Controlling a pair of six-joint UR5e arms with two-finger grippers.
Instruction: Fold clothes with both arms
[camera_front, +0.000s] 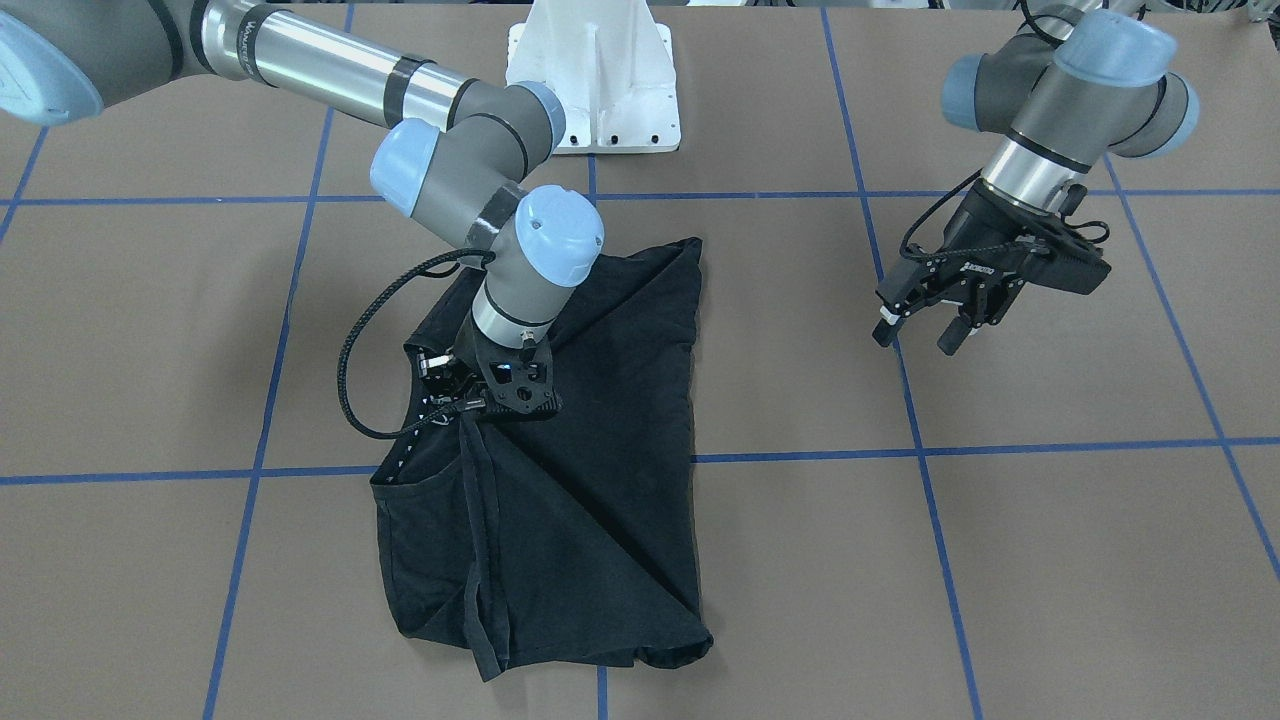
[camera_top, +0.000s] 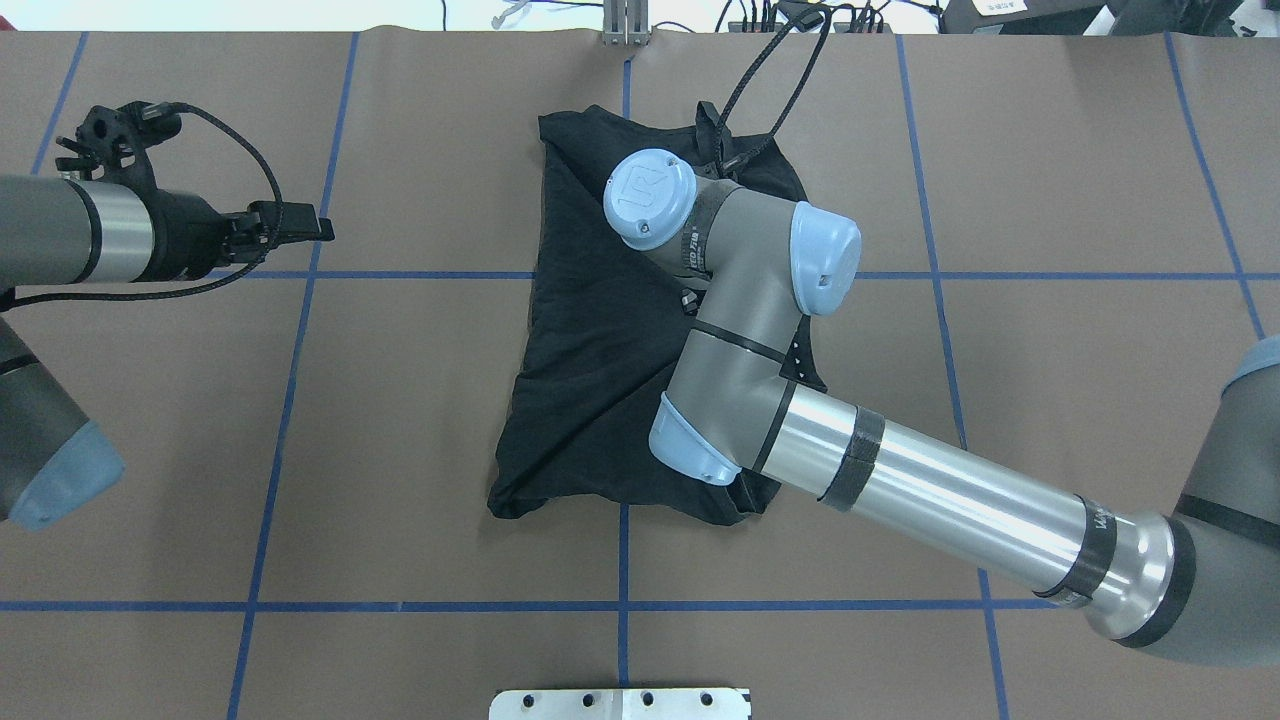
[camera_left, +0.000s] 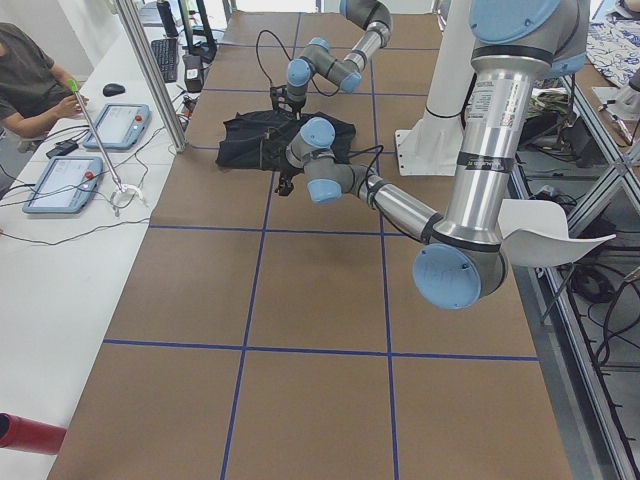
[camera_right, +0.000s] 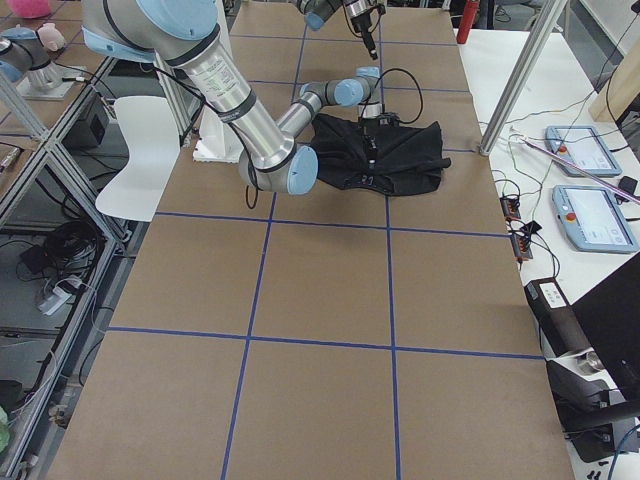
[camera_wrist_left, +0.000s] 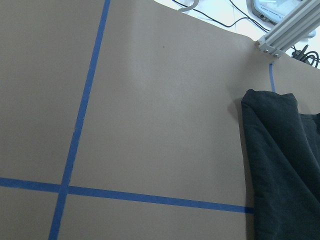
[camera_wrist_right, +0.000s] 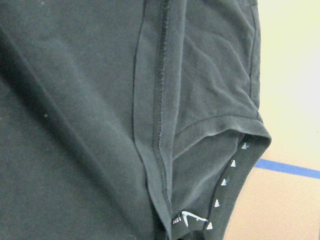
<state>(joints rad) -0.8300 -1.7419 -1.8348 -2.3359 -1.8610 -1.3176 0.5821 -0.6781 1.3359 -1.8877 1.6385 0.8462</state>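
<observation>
The black T-shirt (camera_front: 600, 480) lies part-folded at the table's middle, also seen from overhead (camera_top: 590, 350); its graphic is hidden. My right gripper (camera_front: 480, 410) is down on the shirt near the collar. Taut creases run out from it, and it is opening slightly, though its fingertips are hidden. The right wrist view shows the collar (camera_wrist_right: 230, 170) and a small white logo (camera_wrist_right: 190, 218) close up. My left gripper (camera_front: 918, 335) is open and empty, held above bare table well clear of the shirt. The left wrist view shows only the shirt's edge (camera_wrist_left: 285, 165).
The white mounting pedestal (camera_front: 592, 80) stands behind the shirt. Blue tape lines (camera_front: 930, 450) grid the brown table. In the left side view an operator (camera_left: 30, 80), tablets (camera_left: 120, 125) and a metal post (camera_left: 150, 80) stand beyond the left edge.
</observation>
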